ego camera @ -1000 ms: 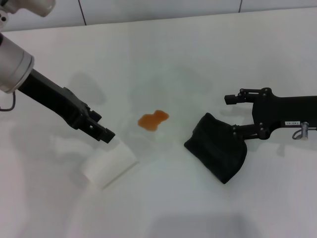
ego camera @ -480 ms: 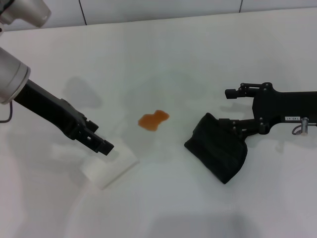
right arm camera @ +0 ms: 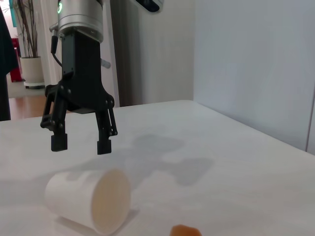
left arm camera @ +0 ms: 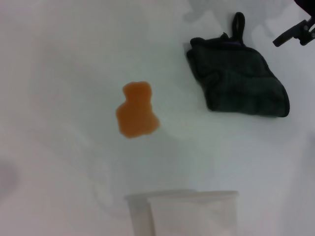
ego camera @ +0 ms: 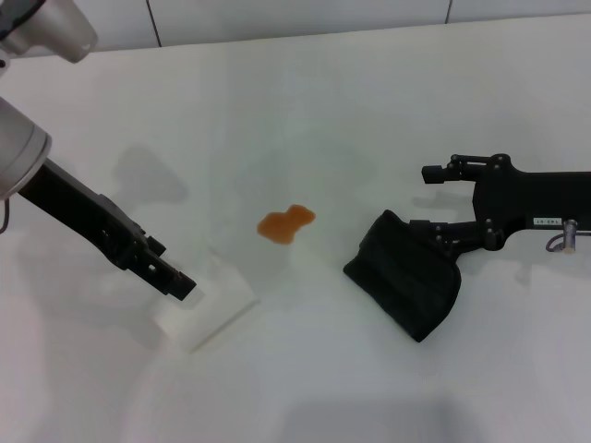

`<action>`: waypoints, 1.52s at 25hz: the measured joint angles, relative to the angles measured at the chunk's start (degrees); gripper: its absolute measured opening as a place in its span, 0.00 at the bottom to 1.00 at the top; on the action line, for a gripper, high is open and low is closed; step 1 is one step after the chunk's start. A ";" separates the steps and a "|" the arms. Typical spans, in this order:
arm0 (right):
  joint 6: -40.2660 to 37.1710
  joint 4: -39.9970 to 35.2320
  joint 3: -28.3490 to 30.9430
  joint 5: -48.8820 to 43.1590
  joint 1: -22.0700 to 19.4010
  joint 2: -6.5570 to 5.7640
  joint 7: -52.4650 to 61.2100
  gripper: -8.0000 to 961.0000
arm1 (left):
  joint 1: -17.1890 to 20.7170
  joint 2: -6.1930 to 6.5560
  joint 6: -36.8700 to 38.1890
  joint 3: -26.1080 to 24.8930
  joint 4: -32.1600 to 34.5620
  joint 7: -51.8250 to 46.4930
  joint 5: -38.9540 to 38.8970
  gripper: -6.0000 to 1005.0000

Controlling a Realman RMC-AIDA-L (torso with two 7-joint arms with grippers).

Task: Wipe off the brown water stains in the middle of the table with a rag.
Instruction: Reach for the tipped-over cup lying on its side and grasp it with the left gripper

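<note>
Head view: the rag (ego camera: 406, 284) lies on the white table (ego camera: 388, 101), to the robot's right of the brown water stains (ego camera: 286, 223) and clearly apart from them. The right gripper (ego camera: 432, 199) sits right at the rag's far-right edge — its lower finger touches or overlaps the cloth, its upper finger stands well clear above, so the claw is spread wide and has not closed on anything. The rag's long axis runs diagonally, from its far corner by the gripper down toward the near right. The right arm is plainly the nearer one; the coming grasp should need only a short move onto the cloth, then a sweep leftward to the blotch. The left gripper (ego camera: 175, 281) hangs over a tipped white paper cup (ego camera: 205, 307).

Left wrist view: the stains (left arm camera: 137, 111) lie above the cup and left of the rag (left arm camera: 238, 78) — the blotch is lobed, longer one way than the other.

Right wrist view: the left gripper (right arm camera: 78, 144) hovers just above the lying cup (right arm camera: 91, 200), fingers apart and empty; an edge of the stain (right arm camera: 183, 230) shows near.
</note>
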 joint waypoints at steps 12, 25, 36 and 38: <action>0.09 -0.06 0.00 0.12 -0.14 0.09 0.00 0.82 | 1.49 -0.06 -1.40 0.00 1.78 -0.15 0.67 0.88; 0.09 -0.03 0.00 0.12 -0.15 0.09 0.00 0.82 | 2.69 -0.06 -4.06 -0.04 4.01 -0.47 -0.01 0.88; 0.09 -0.03 0.00 0.11 -0.36 0.09 0.00 0.82 | 3.42 -0.06 -7.04 -0.09 7.44 -1.00 0.32 0.87; 0.09 -0.03 0.00 0.11 -0.49 0.09 0.00 0.82 | 3.53 -0.06 -7.30 -0.09 7.57 -1.00 0.18 0.87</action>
